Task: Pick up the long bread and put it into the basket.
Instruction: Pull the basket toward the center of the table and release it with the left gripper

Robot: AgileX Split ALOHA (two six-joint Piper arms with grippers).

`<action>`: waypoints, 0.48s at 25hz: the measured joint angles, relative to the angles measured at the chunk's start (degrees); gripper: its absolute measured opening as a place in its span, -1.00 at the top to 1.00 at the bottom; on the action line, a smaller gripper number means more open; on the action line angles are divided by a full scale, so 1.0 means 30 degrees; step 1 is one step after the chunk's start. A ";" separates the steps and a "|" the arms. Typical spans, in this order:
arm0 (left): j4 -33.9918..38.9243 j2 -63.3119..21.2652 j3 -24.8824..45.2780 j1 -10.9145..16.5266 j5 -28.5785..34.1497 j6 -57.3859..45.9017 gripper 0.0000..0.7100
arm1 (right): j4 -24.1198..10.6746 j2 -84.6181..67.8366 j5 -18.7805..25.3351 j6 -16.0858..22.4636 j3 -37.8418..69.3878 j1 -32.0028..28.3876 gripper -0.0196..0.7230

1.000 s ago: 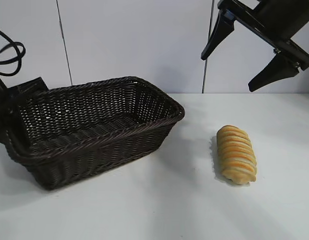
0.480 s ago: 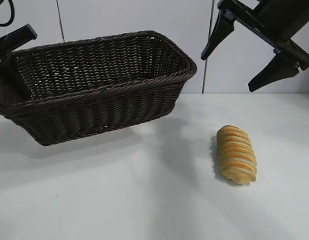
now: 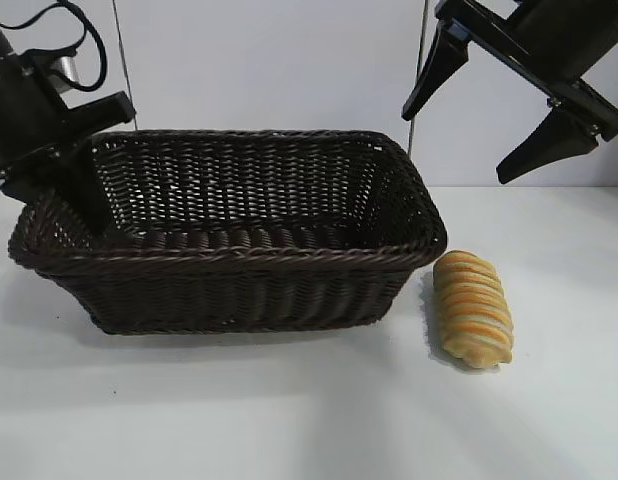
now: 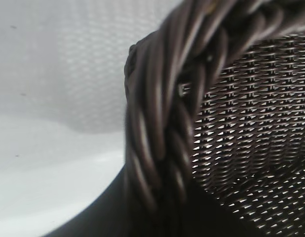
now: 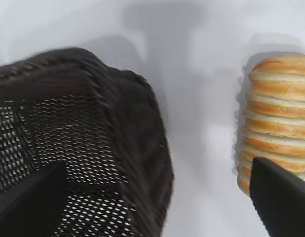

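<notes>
Basket [image 3: 229, 250] on white worktop [image 3: 289, 420], our left gripper [image 3: 74, 185] clamped on its left-end braided rim, jaws grasping wicker. Long bread [image 3: 473, 308] lies on worktop just beside basket's right end, outside it, not held. Our right gripper [image 3: 509, 95] hangs high above bread, jaws spread wide, holding nothing. Right wrist view shows bread [image 5: 278, 113] beside basket wall [image 5: 142, 148].

The left gripper [image 3: 61, 190] grips the basket [image 3: 249, 262] at its left rim. The right gripper [image 3: 479, 125] hangs high with its fingers spread wide; the long bread [image 3: 473, 307] lies on the table [image 3: 289, 410] below it, just beside the basket's right end.
</notes>
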 joint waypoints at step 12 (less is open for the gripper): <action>-0.0841 0.0427 -0.0118 0.0000 -0.0406 0.0807 0.72 | 0.0000 0.0000 -0.0387 0.0000 0.0000 0.0000 -0.93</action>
